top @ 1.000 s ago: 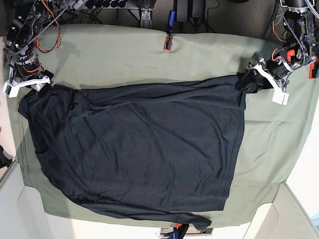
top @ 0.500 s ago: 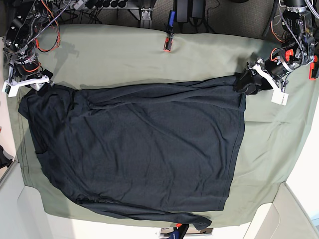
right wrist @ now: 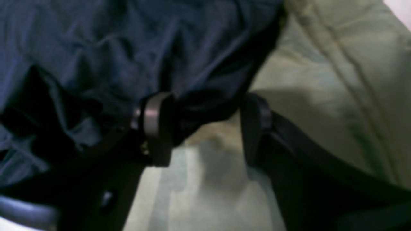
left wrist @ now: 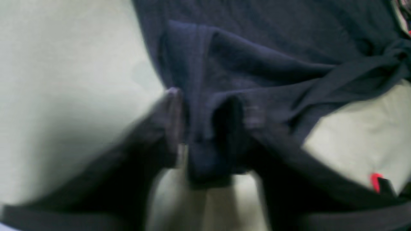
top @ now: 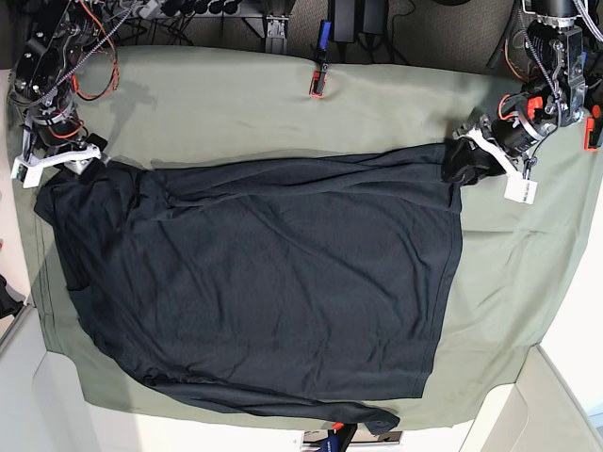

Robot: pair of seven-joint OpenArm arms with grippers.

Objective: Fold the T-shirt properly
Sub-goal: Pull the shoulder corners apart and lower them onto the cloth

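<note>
The dark navy T-shirt [top: 264, 282] lies spread flat across the sage-green cloth [top: 283, 104], one sleeve trailing along the near edge. My left gripper [top: 464, 160] is at the shirt's far right corner. In the left wrist view its jaws [left wrist: 213, 109] stand open around a bunched fold of the T-shirt [left wrist: 257, 48]. My right gripper [top: 80, 162] sits at the far left corner. In the right wrist view it [right wrist: 205, 102] stands open, its fingers wide apart astride the edge of the T-shirt [right wrist: 128, 41], with green cloth [right wrist: 337, 80] showing between them.
A red and black clip [top: 317, 83] holds the cloth at the table's back edge. Cables and arm bases crowd both back corners. The cloth's front edge [top: 443, 414] runs close under the shirt, with pale surfaces beyond.
The left gripper has edged in toward the shirt's corner and is still open around the bunched fabric. The right gripper has barely shifted. The shirt lies as before.
</note>
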